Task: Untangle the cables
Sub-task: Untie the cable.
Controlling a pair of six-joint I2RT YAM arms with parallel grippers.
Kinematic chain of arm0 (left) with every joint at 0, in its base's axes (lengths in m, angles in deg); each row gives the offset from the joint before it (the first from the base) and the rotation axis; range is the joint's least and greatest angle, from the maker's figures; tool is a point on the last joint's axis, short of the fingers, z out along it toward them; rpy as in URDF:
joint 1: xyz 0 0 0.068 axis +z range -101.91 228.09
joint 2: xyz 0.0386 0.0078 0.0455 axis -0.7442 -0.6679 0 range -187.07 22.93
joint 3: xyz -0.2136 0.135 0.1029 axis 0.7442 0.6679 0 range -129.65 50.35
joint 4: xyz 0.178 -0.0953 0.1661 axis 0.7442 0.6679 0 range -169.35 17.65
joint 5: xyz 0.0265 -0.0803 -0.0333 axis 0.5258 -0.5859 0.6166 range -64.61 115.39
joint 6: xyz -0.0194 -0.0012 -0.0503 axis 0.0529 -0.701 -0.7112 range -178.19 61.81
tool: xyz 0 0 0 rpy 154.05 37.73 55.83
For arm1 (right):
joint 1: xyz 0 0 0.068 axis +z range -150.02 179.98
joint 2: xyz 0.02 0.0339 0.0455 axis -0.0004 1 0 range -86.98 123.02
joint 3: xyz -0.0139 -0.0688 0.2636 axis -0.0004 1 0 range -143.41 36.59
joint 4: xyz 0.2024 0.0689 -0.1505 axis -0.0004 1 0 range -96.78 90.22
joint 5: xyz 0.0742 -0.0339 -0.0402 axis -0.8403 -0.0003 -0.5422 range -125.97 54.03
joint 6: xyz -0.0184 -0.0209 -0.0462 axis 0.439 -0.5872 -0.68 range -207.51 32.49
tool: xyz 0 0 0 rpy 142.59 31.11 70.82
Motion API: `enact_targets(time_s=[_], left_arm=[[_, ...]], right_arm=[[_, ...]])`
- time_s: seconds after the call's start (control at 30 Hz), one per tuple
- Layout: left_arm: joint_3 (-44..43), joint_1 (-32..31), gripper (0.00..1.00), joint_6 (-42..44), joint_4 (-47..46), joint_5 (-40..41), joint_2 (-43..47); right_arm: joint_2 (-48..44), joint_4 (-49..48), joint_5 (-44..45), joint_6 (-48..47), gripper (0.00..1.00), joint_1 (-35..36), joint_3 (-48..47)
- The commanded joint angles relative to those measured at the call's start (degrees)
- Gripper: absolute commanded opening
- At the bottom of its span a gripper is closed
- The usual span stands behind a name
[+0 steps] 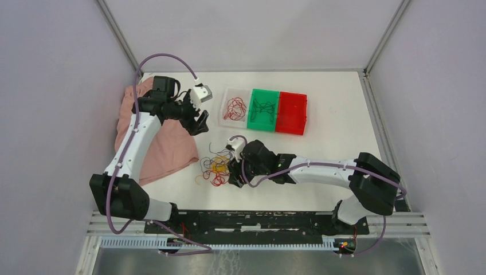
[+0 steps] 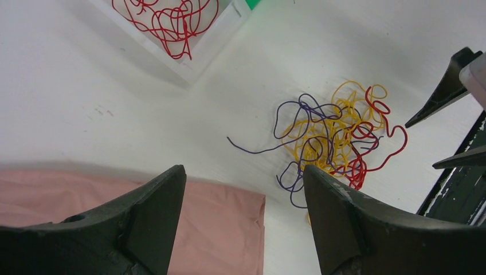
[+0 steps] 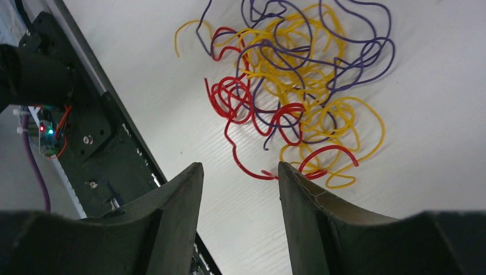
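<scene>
My right end effector [image 3: 239, 169], released and empty, hovers over the near edge of the tangle of thin red, yellow and purple cables [image 3: 292, 86] on the white desk [image 3: 435, 172], so I judge I am lining up a pick and next must pinch one red strand [image 3: 232, 150] alone.

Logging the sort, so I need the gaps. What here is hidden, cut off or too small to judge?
Top view: right pincer tips hidden under its own wrist; contact with the tangle of thin red, yellow and purple wires unclear.
Top view: red plastic tray too small to show whether red wires lie inside.
Left wrist view: white plastic tray cut off by the top edge.
</scene>
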State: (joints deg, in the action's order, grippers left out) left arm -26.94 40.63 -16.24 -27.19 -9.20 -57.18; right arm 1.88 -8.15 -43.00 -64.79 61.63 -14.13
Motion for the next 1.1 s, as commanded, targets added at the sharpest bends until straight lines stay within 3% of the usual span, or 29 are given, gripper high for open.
enact_targets(time_s=[0.0, 0.33, 0.5, 0.6, 0.9, 1.07], left_arm=[[-2.84, 0.22, 0.81, 0.53, -1.01, -3.79, -0.32], [-0.93, 0.15, 0.8, 1.68, -0.22, -4.26, 3.24], [-1.11, 0.13, 0.8, 2.02, -0.19, -5.22, 3.7], [-0.57, 0.11, 0.8, 3.6, 0.7, -6.86, 4.28], [2.55, -2.0, 0.8, 11.42, 7.04, -12.5, 7.4], [5.48, -5.35, 0.8, 10.39, 8.01, -13.79, 11.54]], right_arm=[[0.67, 1.79, -1.88, -3.47, 0.57, 0.87, -1.85], [7.23, 2.21, 0.05, -3.91, 0.45, 0.87, -5.84], [5.58, 1.41, -1.59, -4.0, 0.14, 0.85, -5.35], [2.03, -0.12, -2.1, -3.54, 0.01, 0.85, -3.85], [-8.44, -0.24, -6.03, -0.94, 0.0, -0.39, -6.28], [-14.08, -2.12, -6.76, 0.52, 0.0, -2.41, -7.11]])
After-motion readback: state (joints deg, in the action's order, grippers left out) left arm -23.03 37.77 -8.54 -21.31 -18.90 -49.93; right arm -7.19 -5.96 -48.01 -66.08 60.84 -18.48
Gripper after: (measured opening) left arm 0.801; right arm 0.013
